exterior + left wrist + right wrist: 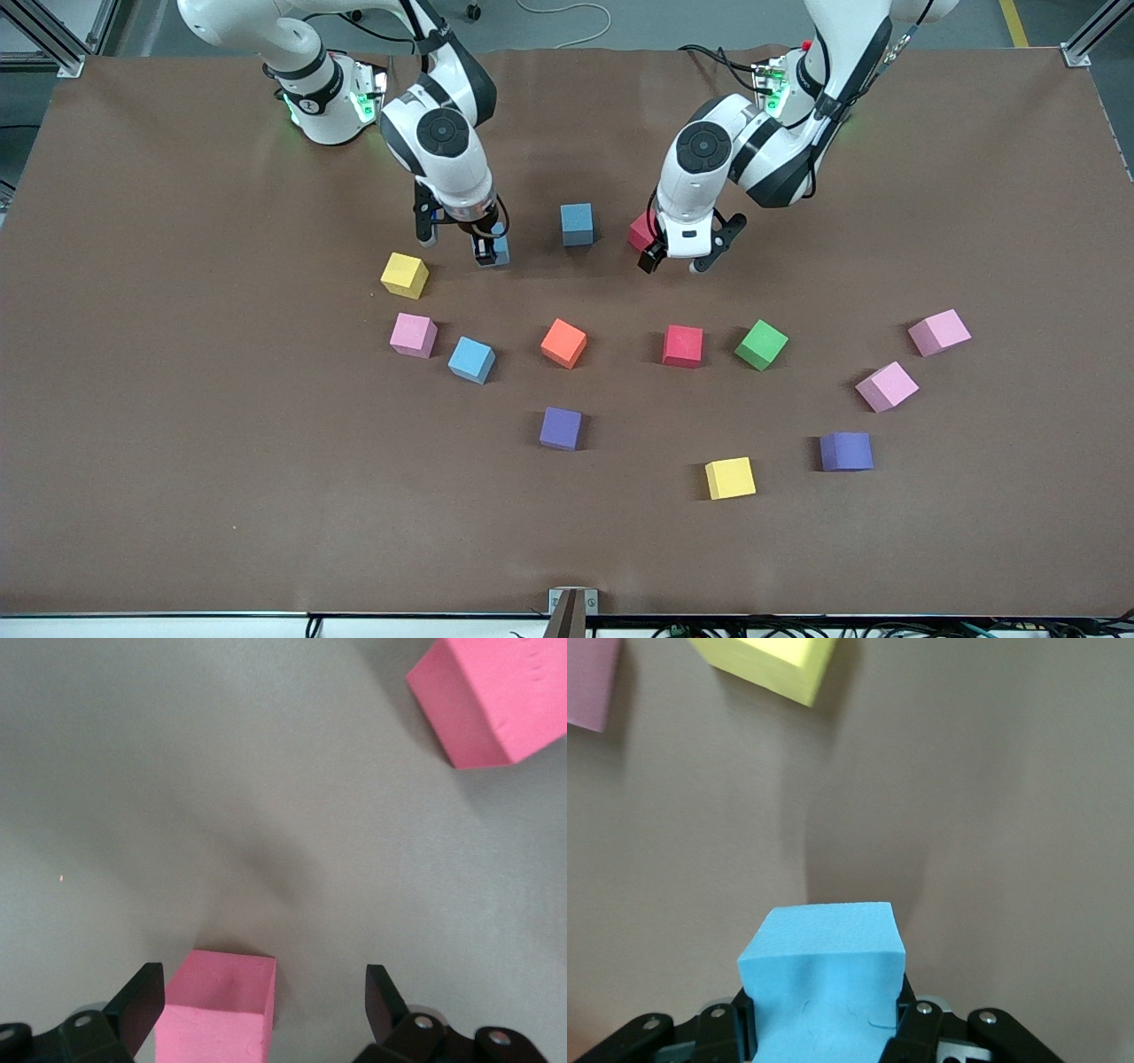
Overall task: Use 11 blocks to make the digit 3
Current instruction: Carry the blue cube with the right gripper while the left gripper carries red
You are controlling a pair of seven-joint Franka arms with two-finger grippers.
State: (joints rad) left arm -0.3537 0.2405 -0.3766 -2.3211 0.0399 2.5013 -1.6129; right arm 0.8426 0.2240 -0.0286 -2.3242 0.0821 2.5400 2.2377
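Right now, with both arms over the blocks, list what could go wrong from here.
1. The right gripper is shut on a light blue block, gripped only at its lower end; it could twist or slip in transit.
2. The left gripper is open above a red block that sits off-centre, close to one finger; closing may push it askew.
3. Both grippers work near the loose blue block; either arm could knock it.

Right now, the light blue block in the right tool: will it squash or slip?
Likely squashes a little: the light blue block looks like matte foam, creased where the right tool pinches it. Slip seems unlikely; flat faces, grainy surface. Probably light.
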